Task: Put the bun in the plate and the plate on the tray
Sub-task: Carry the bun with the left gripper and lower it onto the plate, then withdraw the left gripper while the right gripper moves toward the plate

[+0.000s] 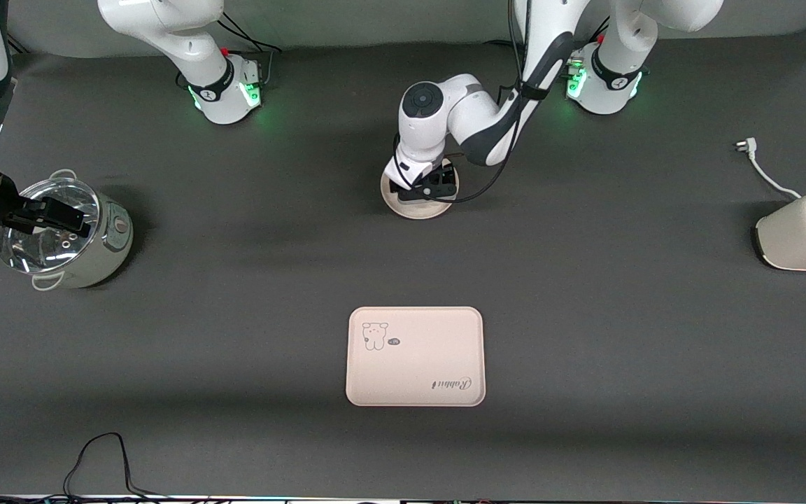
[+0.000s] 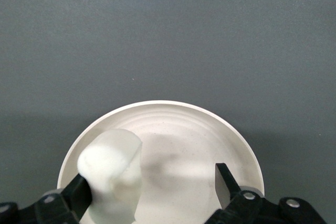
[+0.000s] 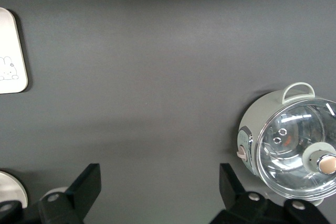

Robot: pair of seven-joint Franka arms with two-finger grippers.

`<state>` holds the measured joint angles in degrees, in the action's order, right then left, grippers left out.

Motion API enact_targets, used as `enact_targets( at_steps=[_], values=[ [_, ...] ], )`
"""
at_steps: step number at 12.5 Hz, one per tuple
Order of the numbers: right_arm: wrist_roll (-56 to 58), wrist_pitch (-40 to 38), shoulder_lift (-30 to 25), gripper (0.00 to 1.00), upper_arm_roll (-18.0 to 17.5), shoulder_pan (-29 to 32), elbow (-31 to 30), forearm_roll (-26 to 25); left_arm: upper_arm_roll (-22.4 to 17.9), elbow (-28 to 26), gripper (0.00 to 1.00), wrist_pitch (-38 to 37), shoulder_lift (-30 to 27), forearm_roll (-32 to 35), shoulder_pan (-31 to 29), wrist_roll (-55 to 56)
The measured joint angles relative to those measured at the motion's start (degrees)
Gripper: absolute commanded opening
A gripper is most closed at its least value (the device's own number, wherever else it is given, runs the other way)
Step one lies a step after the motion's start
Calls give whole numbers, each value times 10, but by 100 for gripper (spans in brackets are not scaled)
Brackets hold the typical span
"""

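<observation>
Two grippers: you see both spread wide.
Left gripper [image 2: 152,192]: over the plate [image 2: 210,129], bun [image 2: 113,169] against one of its fingers [image 2: 79,195], unclamped.
Right gripper [image 3: 160,190]: waits above the pot [image 3: 289,140], empty.
Tray [image 1: 415,356]: nearer the camera than the plate.

Matt dark cloth-like table [image 1: 585,315], smooth matt plate [image 2: 231,140], glossy glass-lidded pot [image 1: 60,234], soft-looking bun [image 2: 113,166].
</observation>
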<state>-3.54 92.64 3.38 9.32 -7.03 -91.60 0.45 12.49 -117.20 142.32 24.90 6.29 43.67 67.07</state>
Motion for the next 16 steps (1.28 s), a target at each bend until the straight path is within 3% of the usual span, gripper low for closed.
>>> enact_targets(
  at_steps=[8, 10, 12, 14, 16],
  values=[
    [-2, -1, 0, 100, -4, -34, -3, 0, -7, 13, 100, -10, 0, 1, -1, 0],
    [-23, -2, -1, 100, -5, -60, -7, 0, -22, 85, 100, -116, -5, 4, -20, -57],
    [-45, -5, -1, 100, -6, -92, -8, 1, -27, 196, 100, -252, -14, 5, -76, -175],
    [-77, -6, -4, 100, -7, -115, -15, 14, -30, 269, 100, -307, -24, 5, -142, -277],
    [-118, -6, -13, 100, -7, -140, -36, 29, -31, 304, 100, -319, -38, 4, -218, -341]
  ],
)
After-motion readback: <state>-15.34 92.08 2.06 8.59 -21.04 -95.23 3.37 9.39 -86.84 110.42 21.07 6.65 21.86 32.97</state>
